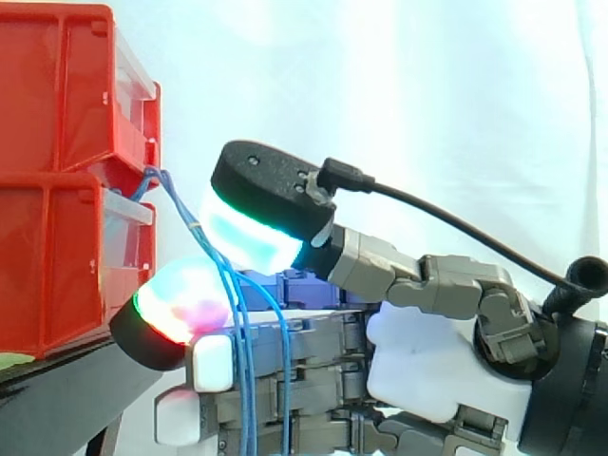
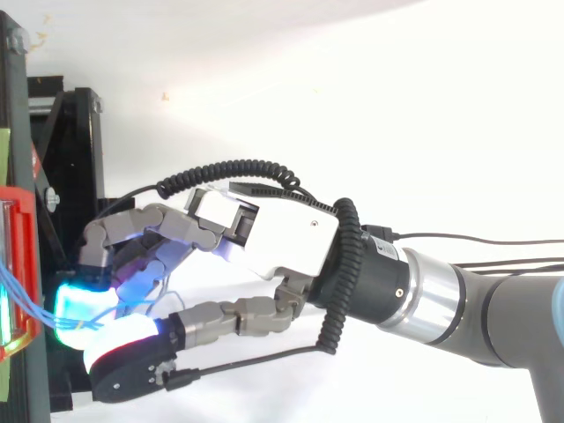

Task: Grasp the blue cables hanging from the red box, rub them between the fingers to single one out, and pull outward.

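Red bins: two stacked at the left of the side view, upper bin (image 1: 57, 85) on lower bin (image 1: 57, 266), both on the black stand (image 1: 57, 389). The white curtain (image 1: 427, 95) hangs behind them.

Blue cables: a small bunch of thin blue cables (image 1: 180, 204) comes out at the front of the bins, right where the upper one meets the lower. From there they slant down and away from the bins into the hand, then drop straight down in front of the fingers and run off the bottom edge of the side view. From above they show as thin blue lines (image 2: 18, 295) between the bin's red edge and the glowing pads.

Hand: the hand (image 1: 427, 370) reaches in from the right, fingertips just beside the lower bin's front but not touching it, as far as I can see.

Grip: the thumb's pad (image 1: 249, 233), glowing white and cyan with a green rim, sits above. A finger's pad (image 1: 180, 304), glowing green, red and magenta, sits below it. The two are drawn together with the cables pinched between them.

Other fingers: lying lower, stretched towards the bins behind the hanging cables.

Arm: seen from above, the grey arm (image 2: 493, 317) comes in from the right edge, and the hand's thumb side faces up.
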Action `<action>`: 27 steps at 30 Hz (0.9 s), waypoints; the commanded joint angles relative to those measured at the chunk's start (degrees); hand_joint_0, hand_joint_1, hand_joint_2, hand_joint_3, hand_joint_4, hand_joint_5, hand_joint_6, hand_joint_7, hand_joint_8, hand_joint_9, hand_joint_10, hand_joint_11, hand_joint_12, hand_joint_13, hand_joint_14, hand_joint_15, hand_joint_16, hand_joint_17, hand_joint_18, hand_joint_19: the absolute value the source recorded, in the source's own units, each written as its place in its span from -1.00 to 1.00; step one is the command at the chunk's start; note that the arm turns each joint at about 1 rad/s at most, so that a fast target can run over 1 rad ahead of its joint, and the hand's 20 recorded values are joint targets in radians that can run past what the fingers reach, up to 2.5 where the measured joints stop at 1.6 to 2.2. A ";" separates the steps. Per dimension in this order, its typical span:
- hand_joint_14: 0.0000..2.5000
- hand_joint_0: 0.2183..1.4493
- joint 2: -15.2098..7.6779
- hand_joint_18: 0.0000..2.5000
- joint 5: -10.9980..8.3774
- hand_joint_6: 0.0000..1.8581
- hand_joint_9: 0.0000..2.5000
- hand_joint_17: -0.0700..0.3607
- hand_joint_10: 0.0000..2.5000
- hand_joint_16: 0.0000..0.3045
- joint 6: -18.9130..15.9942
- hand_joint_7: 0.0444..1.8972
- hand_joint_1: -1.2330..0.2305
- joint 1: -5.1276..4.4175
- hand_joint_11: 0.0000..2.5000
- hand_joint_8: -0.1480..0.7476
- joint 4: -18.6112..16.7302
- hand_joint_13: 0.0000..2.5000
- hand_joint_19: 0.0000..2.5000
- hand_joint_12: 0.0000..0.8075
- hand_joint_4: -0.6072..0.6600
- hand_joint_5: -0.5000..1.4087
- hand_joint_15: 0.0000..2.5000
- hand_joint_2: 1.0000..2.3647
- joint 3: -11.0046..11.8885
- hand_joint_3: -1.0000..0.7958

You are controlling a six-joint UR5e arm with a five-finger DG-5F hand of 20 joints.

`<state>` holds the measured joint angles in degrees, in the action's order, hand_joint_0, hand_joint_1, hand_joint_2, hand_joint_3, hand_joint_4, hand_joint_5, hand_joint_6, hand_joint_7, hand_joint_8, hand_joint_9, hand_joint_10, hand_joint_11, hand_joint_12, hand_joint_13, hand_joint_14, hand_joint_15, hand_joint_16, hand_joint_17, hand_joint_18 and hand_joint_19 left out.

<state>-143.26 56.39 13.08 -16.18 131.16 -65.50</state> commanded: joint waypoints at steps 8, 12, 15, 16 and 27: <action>-0.98 -0.38 0.88 -0.41 0.29 -0.05 -0.14 -0.24 -0.98 -0.73 -2.71 0.03 -0.32 0.19 -0.39 -0.08 2.70 -0.23 -0.57 -0.16 0.20 -0.63 -0.48 -0.98 0.11 -0.19; -0.98 -0.38 1.93 -0.41 0.29 -0.04 -0.15 -0.25 -0.98 -0.73 -2.79 -0.01 -0.37 0.36 -0.38 -0.09 5.25 -0.23 -0.56 -0.17 0.22 -0.63 -0.48 -0.99 0.19 -0.28; -0.98 -0.43 2.46 -0.40 0.38 -0.04 -0.13 -0.24 -0.98 -0.73 -2.79 -0.03 -0.27 0.63 -0.39 -0.08 6.48 -0.22 -0.55 -0.17 0.22 -0.63 -0.48 -1.00 0.11 -0.41; -0.98 -0.45 2.64 -0.39 0.38 -0.05 -0.12 -0.23 -0.98 -0.72 -2.79 -0.02 -0.18 0.63 -0.40 -0.08 6.65 -0.21 -0.55 -0.15 0.22 -0.62 -0.49 -1.00 0.19 -0.43; -0.98 -0.40 3.52 -0.34 1.53 -0.04 -0.07 -0.17 -0.99 -0.68 -1.91 0.05 -0.20 1.24 -0.37 -0.01 6.74 -0.19 -0.57 -0.07 0.21 -0.61 -0.49 -0.98 0.28 -0.11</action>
<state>-140.12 57.66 10.85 -15.09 137.88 -65.25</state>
